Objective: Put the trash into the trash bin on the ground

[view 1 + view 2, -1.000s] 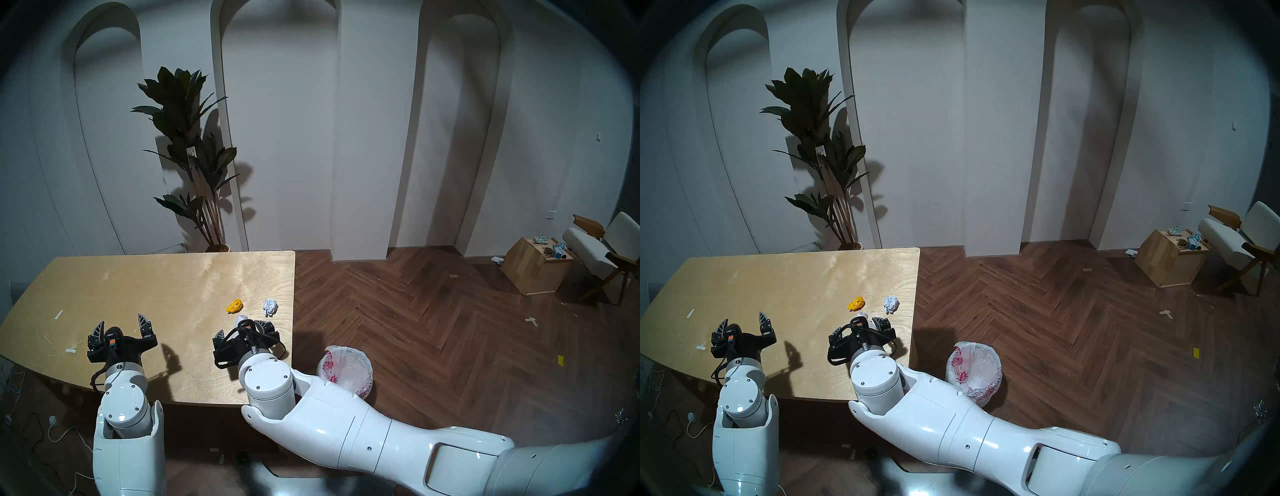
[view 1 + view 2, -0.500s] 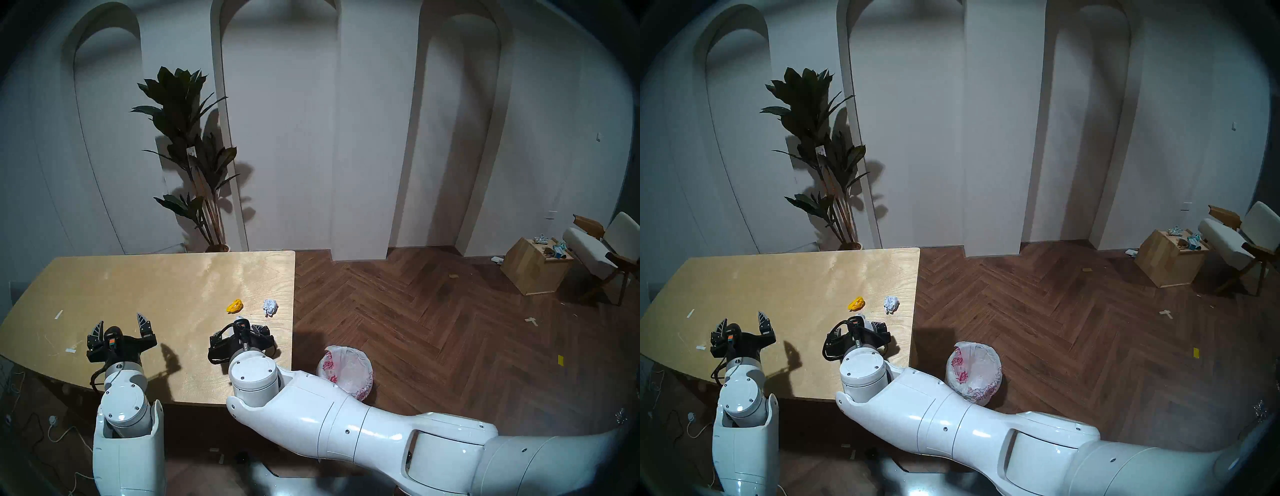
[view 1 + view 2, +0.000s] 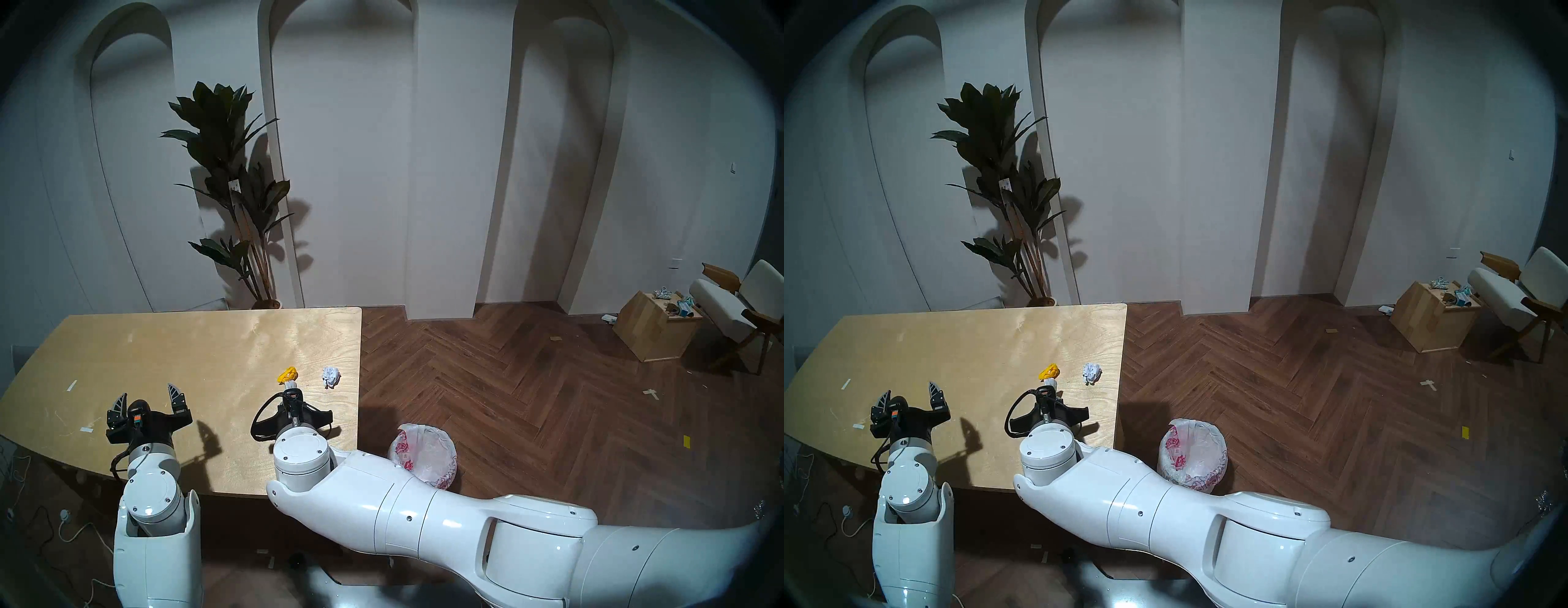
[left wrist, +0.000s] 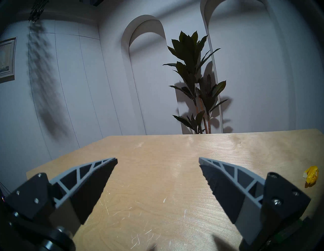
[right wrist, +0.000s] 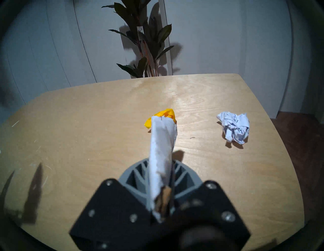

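Observation:
My right gripper is shut on a whitish piece of trash, which sticks out forward from between its fingers. Just beyond the whitish piece a yellow wad lies on the table, with a white paper ball to its right near the table's right edge. The trash bin, lined with a red-printed white bag, stands on the floor right of the table, beside my right forearm. Over the table's near left part, my left gripper stands open with nothing in it.
The wooden table ends at a right edge close to the paper ball. White tape strips lie at its left. A potted plant stands behind it. A wooden box of clutter and a chair are far right.
My right gripper has closed on the whitish piece, and the right arm has shifted a little to the left. The left arm has not moved.

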Controlling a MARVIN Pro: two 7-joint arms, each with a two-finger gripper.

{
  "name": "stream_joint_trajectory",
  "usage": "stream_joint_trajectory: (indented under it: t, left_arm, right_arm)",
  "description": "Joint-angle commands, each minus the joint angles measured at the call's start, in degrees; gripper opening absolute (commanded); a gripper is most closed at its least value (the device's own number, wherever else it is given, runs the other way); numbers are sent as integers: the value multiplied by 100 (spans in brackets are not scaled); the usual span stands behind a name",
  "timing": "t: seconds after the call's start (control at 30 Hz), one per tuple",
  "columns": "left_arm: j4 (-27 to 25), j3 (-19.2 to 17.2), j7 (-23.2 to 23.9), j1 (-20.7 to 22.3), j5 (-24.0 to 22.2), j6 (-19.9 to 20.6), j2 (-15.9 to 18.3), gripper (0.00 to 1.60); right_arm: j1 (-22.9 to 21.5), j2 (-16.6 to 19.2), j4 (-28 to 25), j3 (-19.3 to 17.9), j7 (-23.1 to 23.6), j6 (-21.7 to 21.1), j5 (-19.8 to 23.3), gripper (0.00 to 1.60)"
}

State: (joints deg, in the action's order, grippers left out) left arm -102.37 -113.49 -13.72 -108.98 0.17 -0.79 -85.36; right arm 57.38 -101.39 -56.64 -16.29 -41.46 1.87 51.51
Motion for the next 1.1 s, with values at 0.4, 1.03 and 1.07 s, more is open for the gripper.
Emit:
stream_joint_trajectory:
  t: [0.4, 1.03, 1.07]
  left_arm:
    - [-76, 2, 12, 58, 9, -23, 30, 160]
    - [-72, -1, 18, 64, 16, -25, 27, 160]
    - [-72, -1, 18, 64, 16, -25, 27, 160]
  right_arm:
    - [-490, 1136, -1188, -929, -672, 891, -620, 0]
    - [-832, 2260, 552, -1591, 858, 1205, -294, 0]
    - [-849, 2283, 624, -1571, 875, 1195, -253, 0]
